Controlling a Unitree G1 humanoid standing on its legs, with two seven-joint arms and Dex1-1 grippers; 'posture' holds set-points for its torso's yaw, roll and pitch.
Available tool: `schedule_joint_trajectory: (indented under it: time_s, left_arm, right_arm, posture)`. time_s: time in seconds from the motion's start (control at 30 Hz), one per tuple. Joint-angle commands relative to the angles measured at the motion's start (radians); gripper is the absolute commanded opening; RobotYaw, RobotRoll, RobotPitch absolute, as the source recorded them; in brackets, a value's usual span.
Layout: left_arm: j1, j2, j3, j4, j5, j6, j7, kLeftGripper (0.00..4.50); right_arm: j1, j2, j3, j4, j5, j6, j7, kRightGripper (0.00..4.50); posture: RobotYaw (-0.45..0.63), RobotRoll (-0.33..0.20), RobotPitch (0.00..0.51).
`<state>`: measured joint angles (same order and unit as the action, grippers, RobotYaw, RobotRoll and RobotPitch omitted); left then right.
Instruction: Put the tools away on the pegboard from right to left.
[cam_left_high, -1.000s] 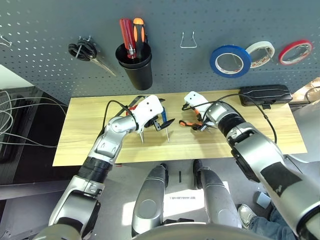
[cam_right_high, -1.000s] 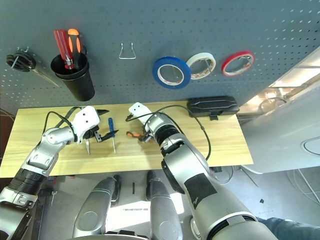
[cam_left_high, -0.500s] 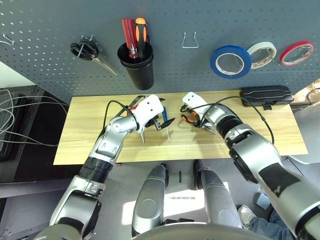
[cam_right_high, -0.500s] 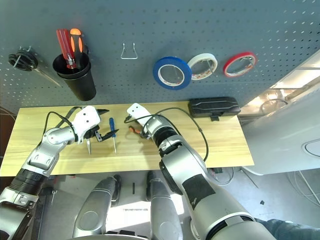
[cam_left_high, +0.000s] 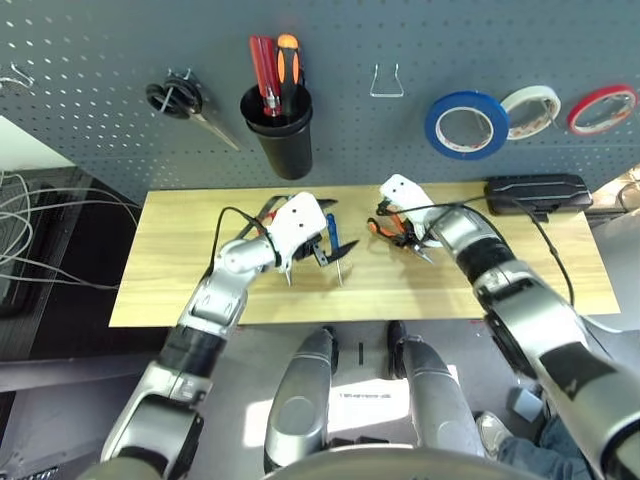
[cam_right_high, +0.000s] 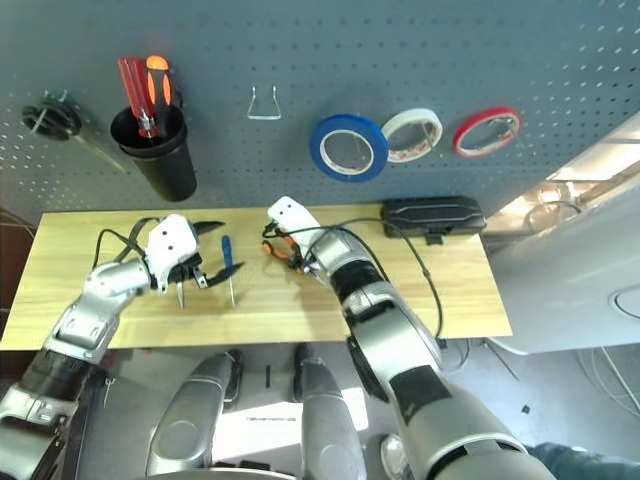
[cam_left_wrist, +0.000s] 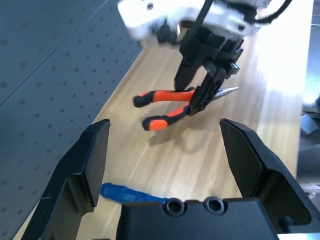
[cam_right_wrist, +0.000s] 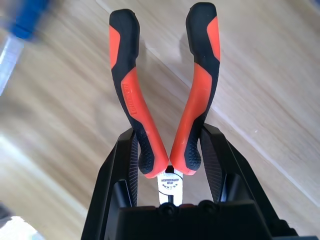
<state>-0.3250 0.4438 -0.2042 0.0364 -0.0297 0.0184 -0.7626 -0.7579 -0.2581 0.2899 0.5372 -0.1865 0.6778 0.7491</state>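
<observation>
Right gripper (cam_right_wrist: 167, 165) clamped on the orange-and-black pliers (cam_left_high: 392, 229), held clear above the tabletop (cam_left_high: 180, 260) at frame centre, handles pointing away from the wrist. Left gripper (cam_left_wrist: 170, 150) spread wide, grasping nothing, hovering left of centre. Blue screwdriver (cam_left_high: 331, 250) lies on the wood just beside it. Blue tape roll (cam_left_high: 465, 124) hangs on the pegboard (cam_left_high: 100, 50), upper right.

light wooden table (cam_left_high: 180, 262) over grey floor (cam_left_high: 60, 345), sunlit right.

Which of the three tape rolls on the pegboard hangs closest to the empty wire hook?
The blue tape roll. It is the leftmost and largest; the white roll and red roll hang farther from the hook.
</observation>
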Motion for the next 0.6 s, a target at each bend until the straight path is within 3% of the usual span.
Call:
schedule_joint_trajectory:
  time_s: [0.03, 0.37, 0.6]
  left_arm:
    - [0.024, -0.009, -0.005, -0.038, -0.019, -0.03, -0.011, 4.5]
    - [0.019, -0.028, 0.046, -0.061, -0.079, -0.114, 0.002, 4.5]
    - [-0.029, -0.065, 0.082, -0.039, -0.123, -0.165, 0.017, 4.5]
  right_arm:
    - [0.081, -0.029, -0.05, -0.266, 0.085, 0.056, 0.043, 2.0]
    - [0.132, -0.093, -0.232, -0.611, 0.256, -0.002, 0.011, 2.0]
    - [0.131, -0.122, -0.26, -0.776, 0.363, 0.044, 0.015, 2.0]
  posture:
    - [0.23, 0.0, 0.31]
    - [0.18, 0.0, 0.31]
    - [0.16, 0.0, 0.309]
